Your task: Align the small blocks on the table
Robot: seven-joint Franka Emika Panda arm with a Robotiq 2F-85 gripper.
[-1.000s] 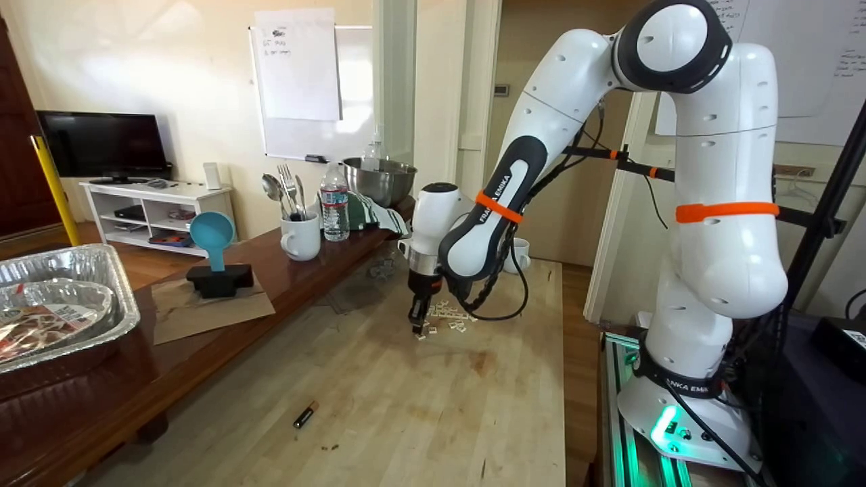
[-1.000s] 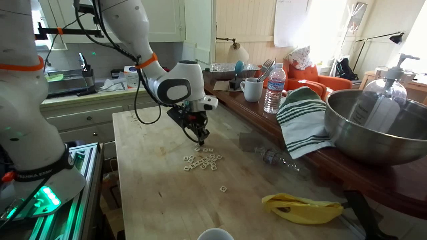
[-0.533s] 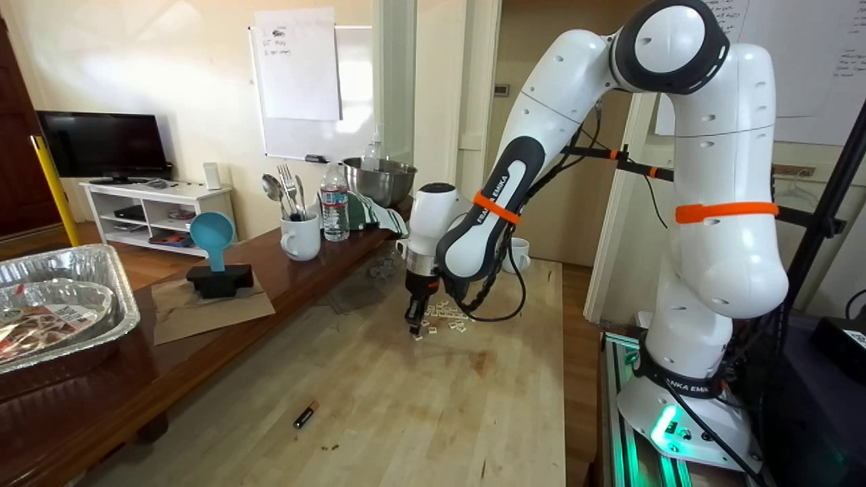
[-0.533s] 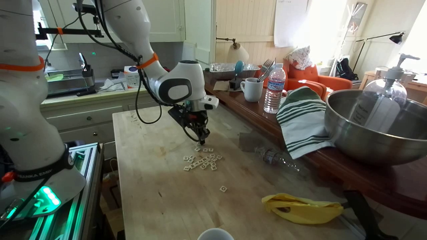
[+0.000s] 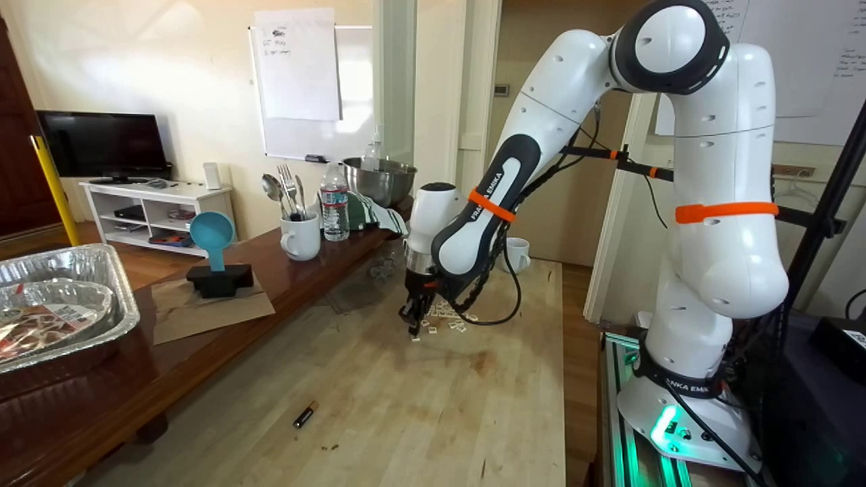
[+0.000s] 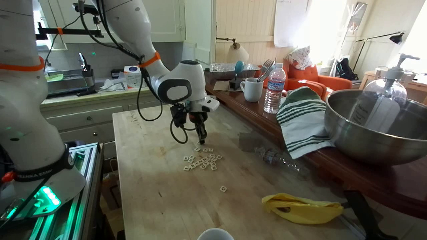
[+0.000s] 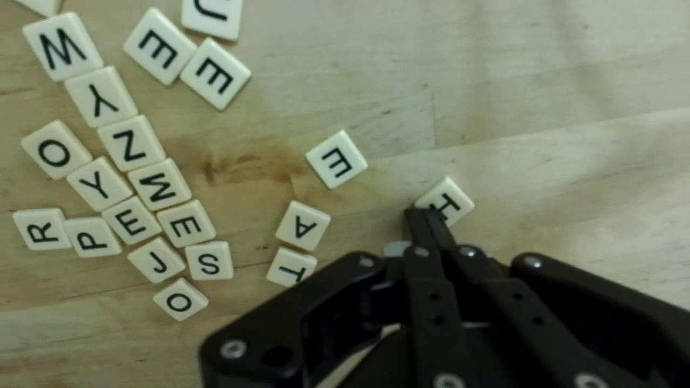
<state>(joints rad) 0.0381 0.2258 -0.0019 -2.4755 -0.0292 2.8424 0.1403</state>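
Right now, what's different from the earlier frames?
In an exterior view, the shut gripper turned and shifted slightly left; the H block at its fingertips slid the same way. Nothing was visibly picked up or released. The other blocks and the battery stayed put.

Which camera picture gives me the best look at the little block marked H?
The wrist view: there the H block is large and its letter readable, though the closed fingers hide part of it. Both exterior views show only a pale speck by the fingers, letter unreadable.
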